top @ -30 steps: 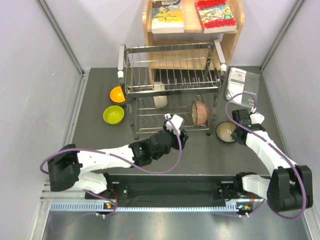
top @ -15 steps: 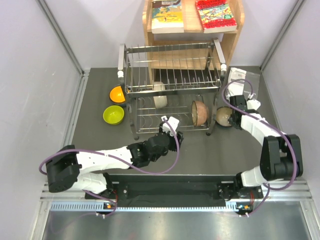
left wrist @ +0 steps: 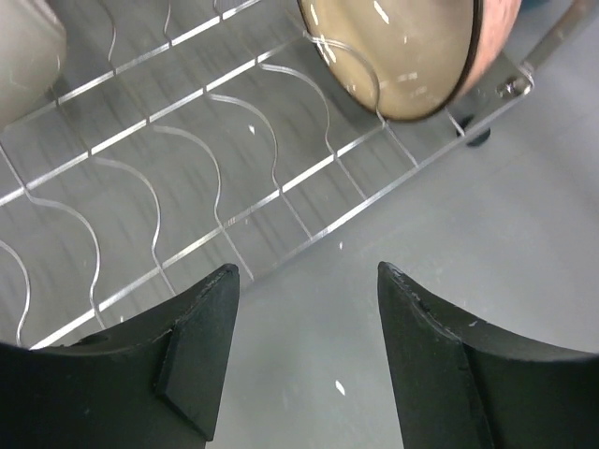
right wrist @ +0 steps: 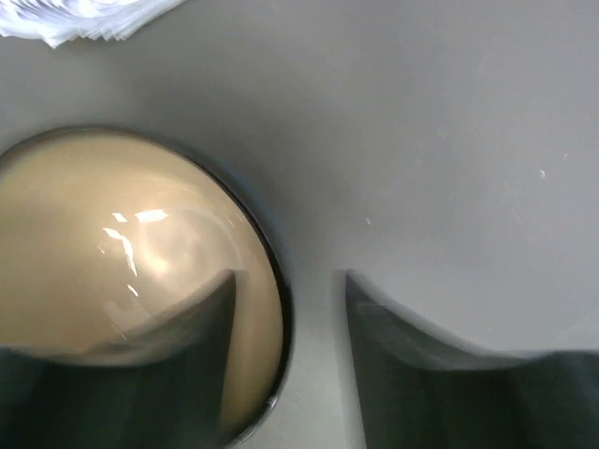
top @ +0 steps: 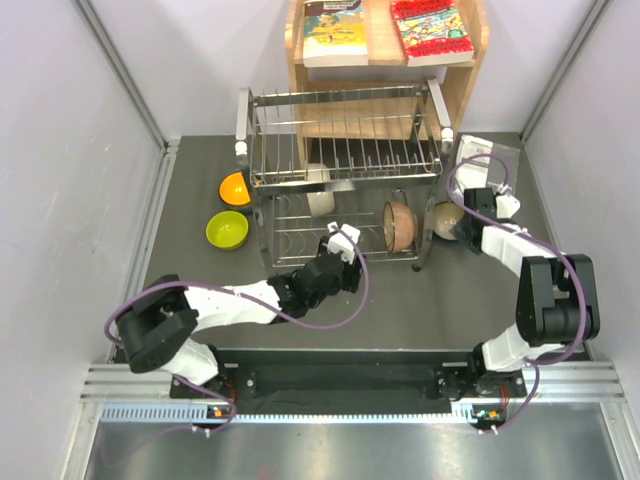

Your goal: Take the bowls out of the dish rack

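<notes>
Two bowls are sitting in the dish rack, which is standing at the far middle of the worktop. A pink-tan bowl is standing on edge at the right end of the lower tier, and a cream bowl is sitting further left. Three are out already. The orange bowl and lime bowl are lying toward the left edge, and a beige bowl is lying just beside the rack's right side.

The left hand is hovering over the lower tier's front rail, fingers wide, holding nothing.

The right hand is sitting at the beige bowl with its fingers parted, one over the inside and one outside, so the rim is passing between them unclamped.

Risks:
- The right hand is straddling the rim, so pulling away sideways could hook it and drag or tip the bowl into the rack.
- The left hand is working close to the wires, so a finger could snag a bar.
- The pink-tan bowl is glossy and upright, so a shallow pinch could let it slip and roll.
</notes>
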